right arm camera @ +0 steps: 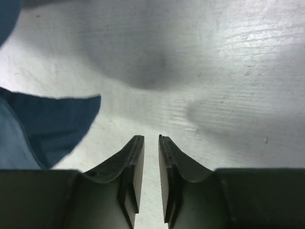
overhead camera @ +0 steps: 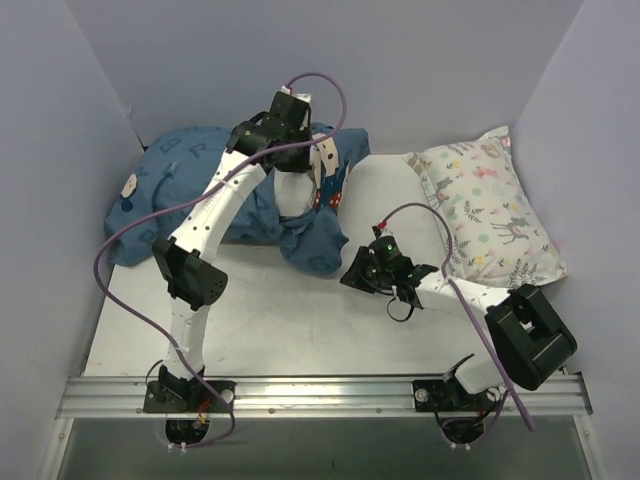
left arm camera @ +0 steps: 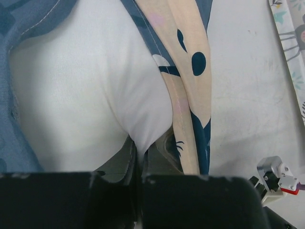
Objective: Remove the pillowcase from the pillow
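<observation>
The dark-blue pillowcase (overhead camera: 190, 170) lies crumpled at the back left, with a cream round patch (overhead camera: 128, 184) at its left end. The white pillow (overhead camera: 292, 195) bulges out of its open end. My left gripper (overhead camera: 291, 178) is shut on a pinch of the white pillow (left arm camera: 86, 86). The wrist view shows the fabric squeezed between my fingers (left arm camera: 137, 148), with the pillowcase's cream printed hem (left arm camera: 190, 71) beside it. My right gripper (overhead camera: 352, 272) hovers low over the table just right of the pillowcase's front fold (right arm camera: 43, 119). Its jaws (right arm camera: 151, 138) stand a narrow gap apart with nothing between them.
A smaller white floral and deer-print pillow (overhead camera: 490, 205) lies at the back right; its edge shows in the left wrist view (left arm camera: 290, 28). Pale walls close in the back and both sides. Bare table (overhead camera: 300, 320) lies in front of the pillowcase.
</observation>
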`<state>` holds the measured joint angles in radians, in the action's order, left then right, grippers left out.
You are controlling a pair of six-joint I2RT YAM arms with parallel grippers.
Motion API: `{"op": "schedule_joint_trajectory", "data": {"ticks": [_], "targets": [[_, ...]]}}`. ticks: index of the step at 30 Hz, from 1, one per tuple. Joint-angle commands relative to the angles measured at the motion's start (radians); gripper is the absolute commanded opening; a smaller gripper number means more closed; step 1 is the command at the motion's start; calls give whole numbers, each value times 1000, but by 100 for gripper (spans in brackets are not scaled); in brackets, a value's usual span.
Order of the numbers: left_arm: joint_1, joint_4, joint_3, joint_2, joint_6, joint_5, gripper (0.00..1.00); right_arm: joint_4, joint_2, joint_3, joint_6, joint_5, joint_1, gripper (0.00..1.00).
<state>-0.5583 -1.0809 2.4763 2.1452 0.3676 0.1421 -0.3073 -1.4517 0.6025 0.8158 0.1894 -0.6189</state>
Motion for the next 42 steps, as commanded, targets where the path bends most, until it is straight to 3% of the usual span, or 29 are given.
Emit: {"op": "schedule_joint_trajectory", "data": {"ticks": [1, 9, 13, 16, 20, 21, 23, 26, 31, 33, 42], "targets": [[-6, 116, -33, -116, 22, -45, 0, 57, 123, 100, -6, -82, -42, 22], [-20, 139, -63, -108, 28, -62, 0, 269, 303, 273, -36, -278, -119, 43], [-31, 151, -86, -113, 30, -59, 0, 350, 191, 448, -63, -283, -128, 46], [-37, 163, -120, -119, 30, -53, 0, 392, 114, 558, -84, -335, -156, 60], [-38, 184, -155, -136, 33, -53, 0, 427, 30, 666, -102, -363, -159, 64], [-38, 185, -160, -136, 34, -53, 0, 463, 11, 686, -106, -372, -160, 63], [-38, 188, -159, -137, 36, -55, 0, 497, -36, 714, -109, -390, -159, 50], [-38, 194, -155, -142, 36, -55, 0, 499, -53, 660, -89, -403, -151, 47], [-41, 197, -162, -146, 39, -58, 0, 494, -44, 583, -79, -424, -142, 17], [-43, 199, -171, -153, 39, -56, 0, 490, -32, 545, -83, -432, -142, 11], [-37, 203, -136, -173, 36, -61, 0, 432, 54, 320, -44, -444, -136, 0]]}}
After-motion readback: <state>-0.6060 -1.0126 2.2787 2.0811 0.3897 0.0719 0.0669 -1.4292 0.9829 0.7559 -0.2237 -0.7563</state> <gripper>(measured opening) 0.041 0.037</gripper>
